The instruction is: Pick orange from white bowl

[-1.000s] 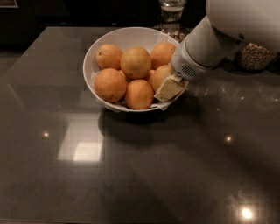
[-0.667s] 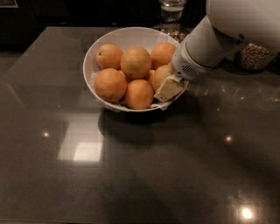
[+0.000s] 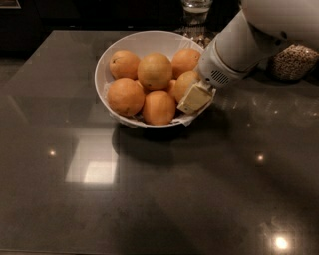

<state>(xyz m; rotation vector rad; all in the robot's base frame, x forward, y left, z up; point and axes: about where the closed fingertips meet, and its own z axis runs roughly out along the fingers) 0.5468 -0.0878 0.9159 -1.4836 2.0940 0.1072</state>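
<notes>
A wide white bowl (image 3: 107,62) stands on the dark counter and holds several oranges. The orange (image 3: 183,82) at the bowl's right side is partly hidden by my gripper (image 3: 193,98). The gripper reaches down into the bowl from the upper right, and its cream tip rests against that orange near the bowl's right rim. The white arm (image 3: 239,45) covers the bowl's far right edge. Other oranges lie at the front left (image 3: 125,96), the front middle (image 3: 158,106), the centre (image 3: 154,70) and the back left (image 3: 123,63).
A glass jar of grains (image 3: 293,61) stands at the back right behind the arm. A clear glass (image 3: 195,11) stands behind the bowl. The dark glossy counter (image 3: 164,189) stretches towards the front, with ceiling lights reflected in it.
</notes>
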